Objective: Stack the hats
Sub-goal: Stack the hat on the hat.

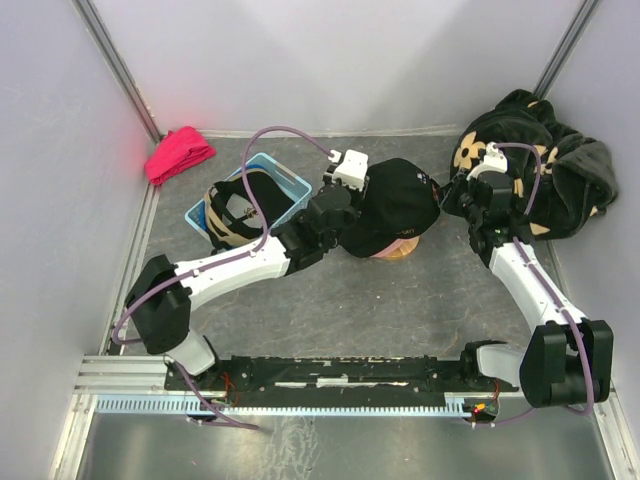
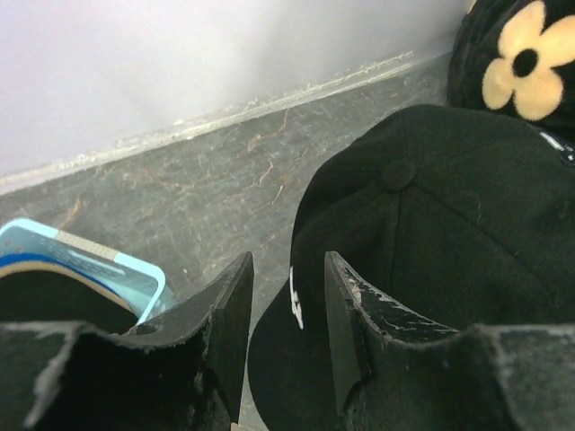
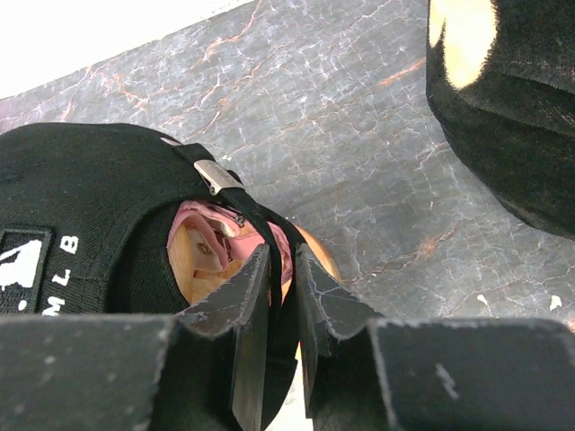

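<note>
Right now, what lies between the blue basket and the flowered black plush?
The black cap, atop a stack showing pink and tan edges, with the left gripper and right gripper at its sides. The top view shows it.

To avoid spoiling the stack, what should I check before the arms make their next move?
1. Black fabric baseball cap with white lettering rests on the pink cap: ok.
2. Its rear strap lies between the fingers of the right gripper: ok.
3. Right gripper free of the strap: cannot tell.
4. Left gripper holds the black cap's front: not ok.
5. Dark cap in the light blue plastic basket is stacked: not ok.
</note>
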### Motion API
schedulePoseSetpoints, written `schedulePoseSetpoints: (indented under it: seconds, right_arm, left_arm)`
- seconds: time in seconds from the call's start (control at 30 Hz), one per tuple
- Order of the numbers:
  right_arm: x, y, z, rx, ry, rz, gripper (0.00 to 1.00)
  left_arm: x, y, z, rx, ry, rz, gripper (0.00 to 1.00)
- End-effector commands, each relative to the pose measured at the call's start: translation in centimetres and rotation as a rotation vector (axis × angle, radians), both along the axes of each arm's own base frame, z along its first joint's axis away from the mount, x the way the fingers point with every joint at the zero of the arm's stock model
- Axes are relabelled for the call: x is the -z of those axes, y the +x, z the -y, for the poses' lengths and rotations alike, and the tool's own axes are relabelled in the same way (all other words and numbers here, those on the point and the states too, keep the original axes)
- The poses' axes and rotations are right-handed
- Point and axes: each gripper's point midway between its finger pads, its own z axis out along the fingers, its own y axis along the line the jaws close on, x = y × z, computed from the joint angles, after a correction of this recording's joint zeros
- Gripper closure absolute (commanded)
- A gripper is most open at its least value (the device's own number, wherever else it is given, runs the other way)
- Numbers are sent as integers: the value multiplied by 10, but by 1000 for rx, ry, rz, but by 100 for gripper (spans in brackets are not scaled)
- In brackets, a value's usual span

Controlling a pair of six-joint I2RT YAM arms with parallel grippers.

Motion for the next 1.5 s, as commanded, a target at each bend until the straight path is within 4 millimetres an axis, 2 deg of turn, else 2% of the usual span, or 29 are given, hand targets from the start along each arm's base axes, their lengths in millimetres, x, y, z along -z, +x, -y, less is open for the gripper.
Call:
schedulePoseSetpoints:
  seconds: [0.0,0.13,0.2,0.3,0.43,0.57,0.73,0.8,0.9,1.0,1.17,1.47]
  right_arm:
    - [-12,3,9,35,-20,56,75]
    - [-11,3,11,46,-22,56,73]
    - [-9,4,11,49,-23,53,72]
    - [-8,5,11,48,-23,48,71]
    - [-7,5,11,49,-28,45,68]
    - [-6,5,12,50,-28,42,67]
    - [-6,5,12,49,-31,40,66]
    - [-6,5,12,48,-32,39,66]
    - [-5,5,11,43,-31,36,66]
    - [-4,5,10,41,-30,30,66]
    - [-3,6,10,38,-30,26,66]
    - [-2,7,10,36,-30,24,66]
  left_arm:
    - [-2,-7,-21,-68,-138,-17,55]
    - [34,-22,-43,-111,-190,-71,55]
    - [63,-35,-50,-106,-206,-106,56]
    - [86,-50,-52,-108,-224,-107,56]
    - [105,-55,-69,-198,-265,-136,56]
    - [109,-56,-76,-229,-428,-196,54]
    - [113,-52,-91,-198,-770,-333,53]
    - [106,-51,-88,-115,-906,-378,51]
    - [110,-48,-83,-39,-1016,-463,51]
    - [109,-50,-69,78,-1134,-539,51]
    - [116,-48,-56,159,-1209,-611,53]
    - [128,-39,-46,155,-1247,-655,53]
